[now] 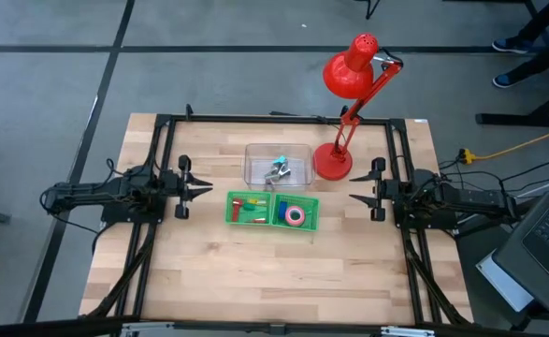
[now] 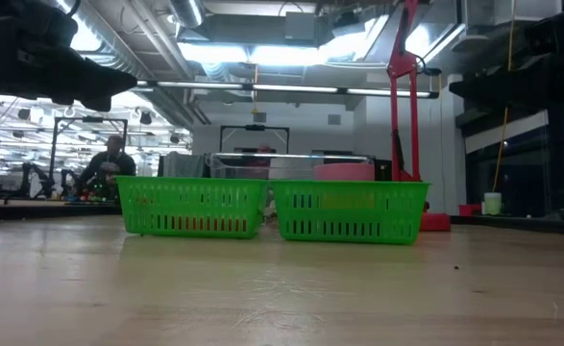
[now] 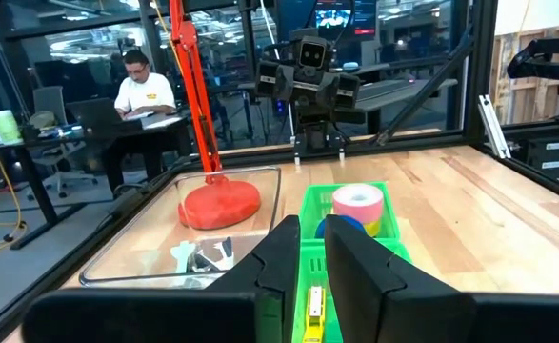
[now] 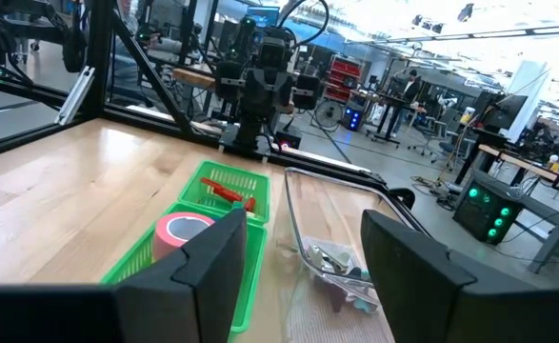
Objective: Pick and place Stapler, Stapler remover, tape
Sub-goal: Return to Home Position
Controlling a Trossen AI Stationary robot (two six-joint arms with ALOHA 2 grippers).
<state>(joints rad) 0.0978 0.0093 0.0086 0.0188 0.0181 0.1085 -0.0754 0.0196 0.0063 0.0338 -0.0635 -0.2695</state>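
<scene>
Over the table, high view first: where do you stand?

— My left tool point(image 1: 206, 191) and right tool point(image 1: 353, 198) sit at opposite sides of the table point(image 1: 255, 281), well apart from the bins. The staple remover point(image 1: 279, 170) lies in the transparent bin point(image 1: 252, 150), the red stapler point(image 1: 244, 202) in the left green bin point(image 1: 229, 210), and the pink tape point(image 1: 296, 215) in the right green bin point(image 1: 315, 213).

Low view?

— Both green bins side by side. The tape pokes above its rim.

Wrists?

— Left wrist: that tool is open only a narrow slit, nothing in it. Right wrist: that one gapes wide, empty.

What worries you?

— The red lamp point(image 1: 333, 161) has its base near my right arm, and I judge a wide swing while homing could clip it. A low sweep might also knock that proud roll over.
</scene>
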